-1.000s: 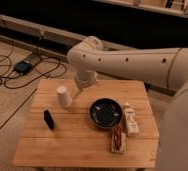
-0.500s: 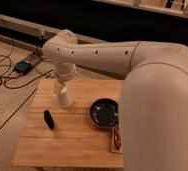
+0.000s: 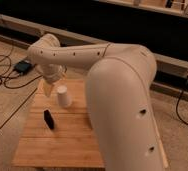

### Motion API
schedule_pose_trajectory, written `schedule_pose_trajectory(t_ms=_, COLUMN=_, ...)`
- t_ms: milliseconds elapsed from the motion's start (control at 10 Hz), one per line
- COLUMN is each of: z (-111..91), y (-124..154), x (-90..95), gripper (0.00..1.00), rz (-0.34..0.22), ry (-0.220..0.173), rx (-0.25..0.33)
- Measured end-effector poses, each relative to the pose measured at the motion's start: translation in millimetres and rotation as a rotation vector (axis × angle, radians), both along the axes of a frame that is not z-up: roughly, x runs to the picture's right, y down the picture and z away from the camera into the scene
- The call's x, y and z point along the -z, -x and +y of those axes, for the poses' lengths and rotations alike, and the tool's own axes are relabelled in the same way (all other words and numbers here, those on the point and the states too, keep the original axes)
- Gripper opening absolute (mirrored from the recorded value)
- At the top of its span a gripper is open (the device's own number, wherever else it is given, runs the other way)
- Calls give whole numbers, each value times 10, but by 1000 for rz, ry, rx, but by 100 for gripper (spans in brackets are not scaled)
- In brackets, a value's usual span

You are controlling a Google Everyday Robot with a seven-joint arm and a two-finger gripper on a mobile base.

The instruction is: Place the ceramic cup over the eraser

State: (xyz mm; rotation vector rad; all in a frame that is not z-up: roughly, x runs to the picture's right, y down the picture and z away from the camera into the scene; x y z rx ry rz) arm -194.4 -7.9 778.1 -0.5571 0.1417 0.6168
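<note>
arm swung closer since half a second ago, now filling centre and right of frame. gripper (image 3: 51,86): upper left, just beside ceramic cup (image 3: 63,96); open and empty. eraser (image 3: 48,119): lower left on wooden table (image 3: 62,145), apart from cup, uncovered. covering step judged outstanding.

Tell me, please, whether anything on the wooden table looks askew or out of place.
The ceramic cup looks upright rather than tilted, beside the gripper, far back on the table. The eraser sits apart from it, uncovered.
</note>
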Motion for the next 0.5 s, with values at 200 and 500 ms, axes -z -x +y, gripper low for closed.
schedule_pose_trajectory(t_ms=200, z=-10, y=64, x=-178, gripper=80, rz=5, ry=12, rx=3)
schedule_pose_trajectory(t_ms=500, z=-30, y=37, x=-416, gripper=80, rz=28, ry=41, rx=-2)
